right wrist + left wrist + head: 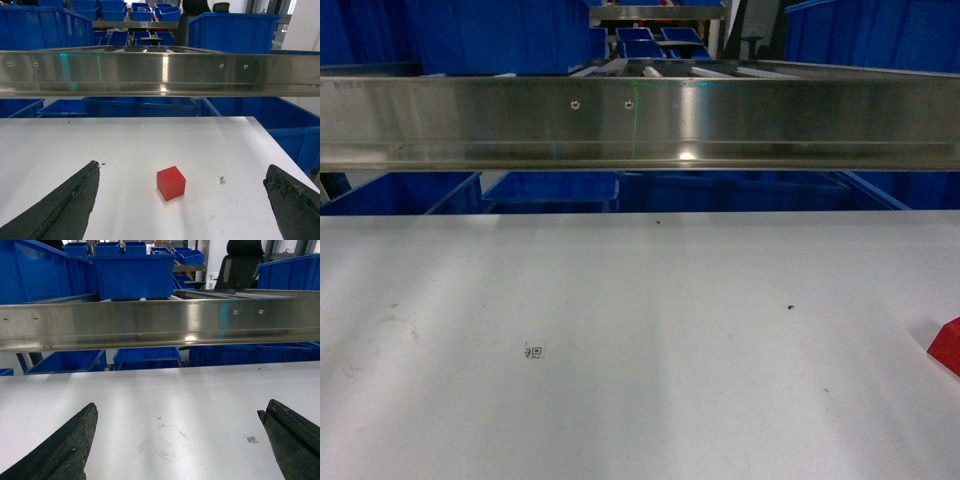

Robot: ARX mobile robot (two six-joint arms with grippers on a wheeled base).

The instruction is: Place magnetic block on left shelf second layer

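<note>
Right wrist-mounted view: the small bright red magnetic cube (171, 183) is sitting on the flat white tabletop (125, 150), apart from everything else, framed between the two dark fingers (65, 205) of the right gripper (182, 202), whose jaws are standing wide apart and holding nothing. In the head view the cube is showing only as a red corner at the right edge. The left gripper (180, 442) is likewise spread wide and empty, hanging over bare table near a small printed code marker (252, 439). A shiny stainless-steel rail (160, 72) is running across every view, with deep blue plastic bins (132, 275) standing behind it; which level is the left shelf's second layer cannot be told from here.

The step in hand appears to be the pick. Doing it well means lowering the right gripper straight down, keeping the cube centred between the fingers. The cube is lying slightly turned to the jaws, so a small wrist rotation would let the pads meet flat faces rather than corners. Closing gently should keep the cube from sliding across the smooth table.
</note>
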